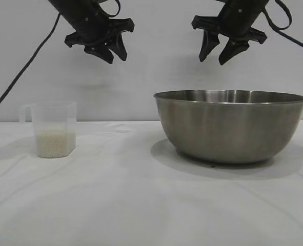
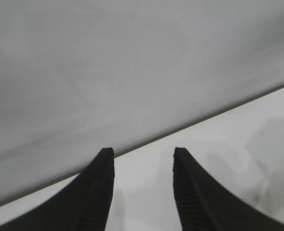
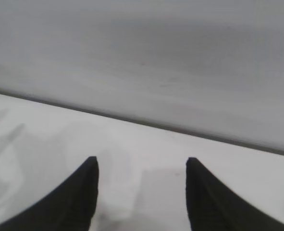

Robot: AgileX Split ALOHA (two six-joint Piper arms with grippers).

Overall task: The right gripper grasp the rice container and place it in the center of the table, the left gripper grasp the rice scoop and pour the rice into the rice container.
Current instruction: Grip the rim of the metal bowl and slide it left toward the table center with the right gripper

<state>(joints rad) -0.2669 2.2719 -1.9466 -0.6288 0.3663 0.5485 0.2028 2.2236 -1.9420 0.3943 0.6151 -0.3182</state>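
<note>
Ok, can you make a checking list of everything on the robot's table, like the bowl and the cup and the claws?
Surface: white table, slightly creased.
Job's things: steel rice container at the right, upright; rice scoop at the left, upright, apart from the bowl, rice in its bottom.
Clutter: nothing seen.
Grippers: left gripper open, high to the right of the scoop, holding nothing; right gripper open, above the bowl, holding nothing.
Cables: black cable hanging from the left arm; another from the right arm.
Surroundings: plain grey wall.
</note>
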